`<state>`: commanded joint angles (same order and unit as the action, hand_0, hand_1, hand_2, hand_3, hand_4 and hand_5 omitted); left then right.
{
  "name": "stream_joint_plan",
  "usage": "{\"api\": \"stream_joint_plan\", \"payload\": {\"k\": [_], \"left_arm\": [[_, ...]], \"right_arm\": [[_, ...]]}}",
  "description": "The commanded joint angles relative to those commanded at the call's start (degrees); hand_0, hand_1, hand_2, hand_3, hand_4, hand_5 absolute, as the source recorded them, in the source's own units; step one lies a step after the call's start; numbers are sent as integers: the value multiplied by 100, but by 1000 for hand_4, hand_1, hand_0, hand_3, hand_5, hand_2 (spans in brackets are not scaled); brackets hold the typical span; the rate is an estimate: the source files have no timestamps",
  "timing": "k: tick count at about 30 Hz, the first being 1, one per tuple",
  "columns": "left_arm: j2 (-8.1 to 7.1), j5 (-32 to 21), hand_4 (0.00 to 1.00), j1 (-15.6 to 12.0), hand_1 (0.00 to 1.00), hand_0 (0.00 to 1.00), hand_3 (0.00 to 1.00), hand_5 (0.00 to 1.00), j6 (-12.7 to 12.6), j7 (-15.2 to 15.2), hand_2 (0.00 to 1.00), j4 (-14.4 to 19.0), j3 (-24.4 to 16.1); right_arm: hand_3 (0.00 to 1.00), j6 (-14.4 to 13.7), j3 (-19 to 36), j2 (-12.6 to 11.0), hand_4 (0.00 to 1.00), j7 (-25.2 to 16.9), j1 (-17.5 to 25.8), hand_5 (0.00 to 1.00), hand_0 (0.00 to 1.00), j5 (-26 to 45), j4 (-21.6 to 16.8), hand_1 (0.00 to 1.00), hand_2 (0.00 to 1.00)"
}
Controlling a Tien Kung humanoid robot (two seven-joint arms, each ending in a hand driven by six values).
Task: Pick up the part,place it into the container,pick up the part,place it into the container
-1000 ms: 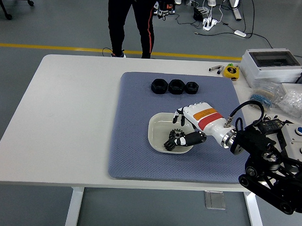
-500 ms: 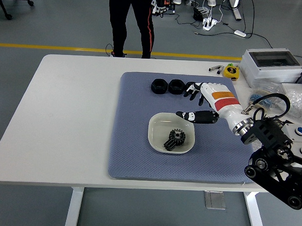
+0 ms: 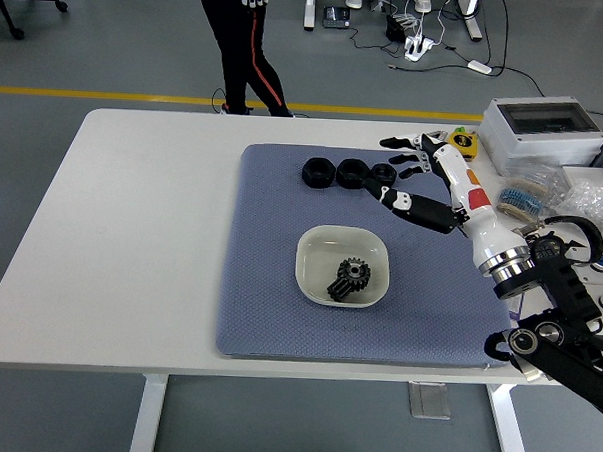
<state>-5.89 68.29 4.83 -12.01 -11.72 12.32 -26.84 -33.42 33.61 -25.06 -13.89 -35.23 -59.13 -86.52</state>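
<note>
A black gear lies in the white bowl at the middle of the blue-grey mat. Three black nut-like parts sit in a row at the mat's far side: left, middle, right. My right hand hovers just right of and over the rightmost part, fingers spread and holding nothing, thumb stretched left toward the row. The left arm does not show.
A grey plastic box, a yellow tape measure, bagged parts and a button panel crowd the table's right side. A person's legs pass beyond the far edge. Bare white tabletop lies left of the mat.
My right hand let go of the gear in the bowl, lifted and swung back toward the row of black parts. The person has walked left.
</note>
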Motion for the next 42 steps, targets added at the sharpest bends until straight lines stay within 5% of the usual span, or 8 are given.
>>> {"api": "stream_joint_plan", "payload": {"k": [2,3,6,21,29,38,39,42], "left_arm": [[4,-10,615,4,628,642,614,650,-7,1,666,-2,2],[6,-9,615,4,628,643,613,650,-11,0,667,-3,1],[9,3,615,1,628,643,613,650,-17,-2,667,-8,-13],[31,-26,615,12,629,642,610,651,-54,22,667,-19,6],[45,-42,615,37,628,641,610,649,-57,49,666,-24,20],[59,-124,613,68,628,641,608,648,-84,93,663,-32,69],[61,-124,610,69,628,640,608,646,-85,98,662,-33,72],[74,-77,610,68,628,640,608,646,-83,100,662,-37,48]], "right_arm": [[760,143,79,-17,989,-423,76,570,591,484,-67,688,791],[839,214,123,-26,998,-594,118,670,648,745,-100,714,816],[839,404,242,-53,998,-855,228,670,648,1452,-205,714,816],[902,861,760,-108,998,-1151,741,735,729,4891,-678,757,836],[928,1049,1155,-132,998,-1139,1063,713,749,4765,-885,770,853],[925,1365,1632,-160,998,-620,1428,733,796,3899,-885,797,870],[936,1397,1677,-164,998,-572,1480,801,928,3817,-890,860,898],[936,1501,1814,-161,998,-411,1639,801,928,3542,-905,860,898]]}}
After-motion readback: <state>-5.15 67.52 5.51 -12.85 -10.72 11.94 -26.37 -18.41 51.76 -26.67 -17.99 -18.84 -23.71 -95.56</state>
